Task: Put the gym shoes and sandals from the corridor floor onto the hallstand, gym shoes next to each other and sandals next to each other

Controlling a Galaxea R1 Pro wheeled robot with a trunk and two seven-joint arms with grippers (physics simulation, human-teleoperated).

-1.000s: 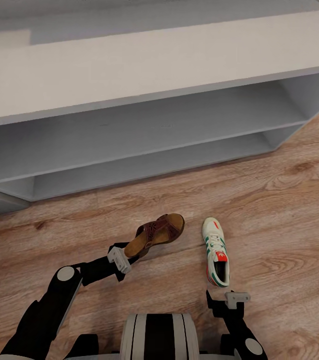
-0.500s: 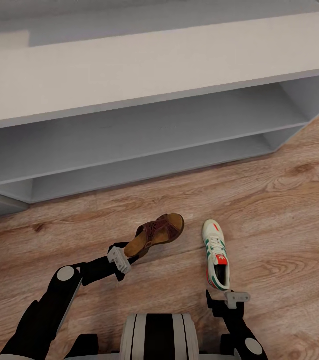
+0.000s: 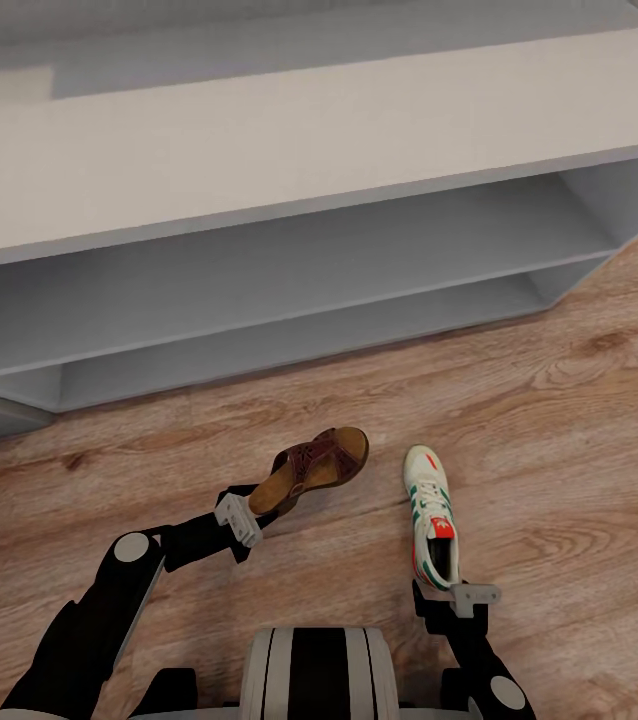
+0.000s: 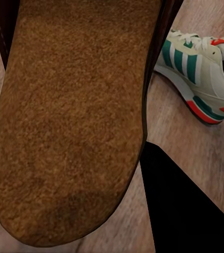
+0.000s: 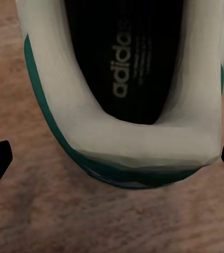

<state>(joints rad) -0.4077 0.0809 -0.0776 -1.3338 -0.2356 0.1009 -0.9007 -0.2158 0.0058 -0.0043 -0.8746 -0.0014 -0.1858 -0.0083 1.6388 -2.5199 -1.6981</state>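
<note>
Light wood-plank corridor floor [image 3: 579, 440] runs up to the pale grey hallstand [image 3: 259, 160], whose two long open shelves lie ahead of both arms, with nothing seen on the stretch in view.

On the left, the left gripper [image 3: 244, 515] is clamped on the heel end of a sandal [image 3: 311, 468], which juts forward from the fingers, toe toward the rack. The left wrist view looks along its tan footbed [image 4: 69, 121].

On the right, a gym shoe [image 3: 432, 510] lies on the floor, its heel just ahead of the right gripper [image 3: 462, 598]; the right wrist view shows the fingers spread to either side of the heel, not yet closed.

To take the shoe well, the gripper should probably ease forward until the heel collar sits between the fingers, close squarely, then lift straight to avoid dragging it.
</note>
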